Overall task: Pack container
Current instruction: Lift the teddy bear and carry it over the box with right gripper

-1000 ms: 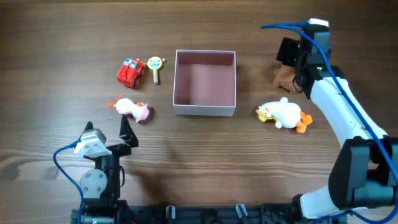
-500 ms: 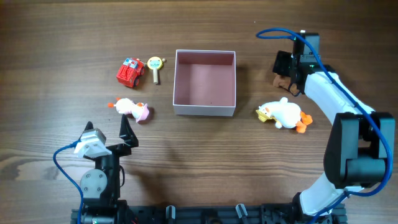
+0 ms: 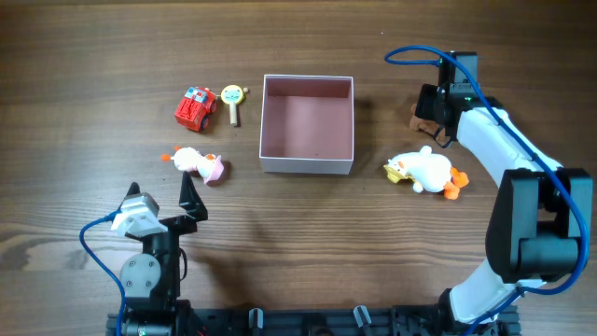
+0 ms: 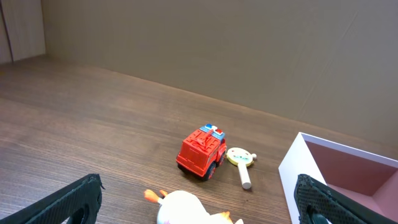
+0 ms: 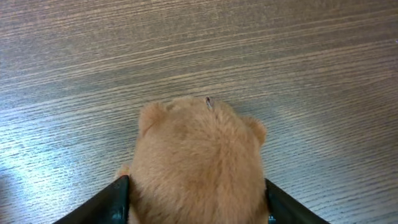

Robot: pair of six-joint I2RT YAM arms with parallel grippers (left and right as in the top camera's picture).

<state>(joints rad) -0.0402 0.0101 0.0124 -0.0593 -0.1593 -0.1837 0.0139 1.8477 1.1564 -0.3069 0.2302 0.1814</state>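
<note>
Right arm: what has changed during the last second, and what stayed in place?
The right gripper moved down, onto the brown plush toy. It now straddles the toy, but whether it grips is not clear. The container, the red truck, the white duck and the left gripper have not moved.

The table [image 3: 93, 56] is brown wood grain. At centre, the container [image 3: 306, 166] has white walls and a dusty-pink inside. At upper left sit a red fire truck [image 3: 195, 107] with blue roof lights and a pale-yellow rattle [image 3: 232, 96]. Below them is a white-and-pink plush [image 3: 199, 163] with orange tips. At right is a white duck [image 3: 424, 172] with yellow and orange parts, and above it a tan plush bear [image 5: 199, 162]
</note>
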